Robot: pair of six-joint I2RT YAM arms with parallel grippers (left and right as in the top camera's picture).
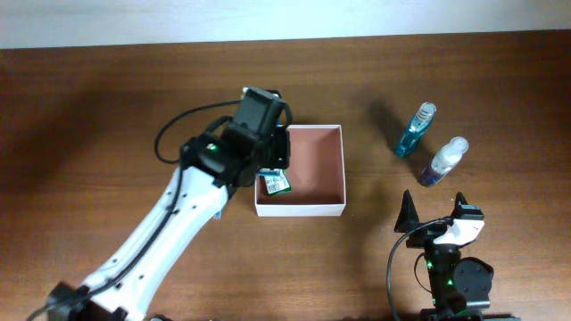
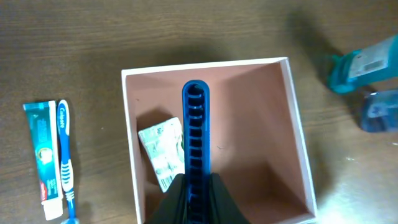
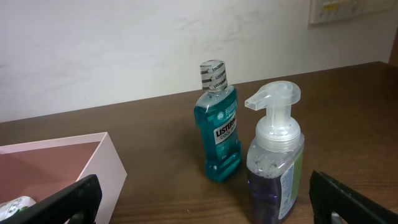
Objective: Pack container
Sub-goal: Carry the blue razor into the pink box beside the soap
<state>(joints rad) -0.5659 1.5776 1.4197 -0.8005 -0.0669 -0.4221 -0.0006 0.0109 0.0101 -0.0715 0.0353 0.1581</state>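
Nearest, on the right, the right gripper [image 1: 434, 201] hangs over the wooden table [image 1: 89, 107] with its two dark fingers spread wide and nothing between them. From the near left the white left arm [image 1: 169, 227] reaches out over the middle of the table.

The container [image 1: 299, 210], a shallow square box with white walls and a reddish-brown floor, stands on the table at the centre, just beyond the right gripper and to its left. The left gripper [image 2: 196, 93] hangs over the container's left half. In the left wrist view its dark fingers hold a blue ribbed strip. A small green and white packet [image 2: 161, 152] lies on the container floor by the near left corner, just left of that strip.

Left of the container, a toothpaste tube [image 2: 42, 158] and a blue toothbrush [image 2: 66, 162] lie side by side on the table.

Farther off, right of the container, a clear pump bottle [image 3: 275, 168] of purple soap stands upright. A blue Listerine bottle [image 3: 219, 134] stands just beyond it.
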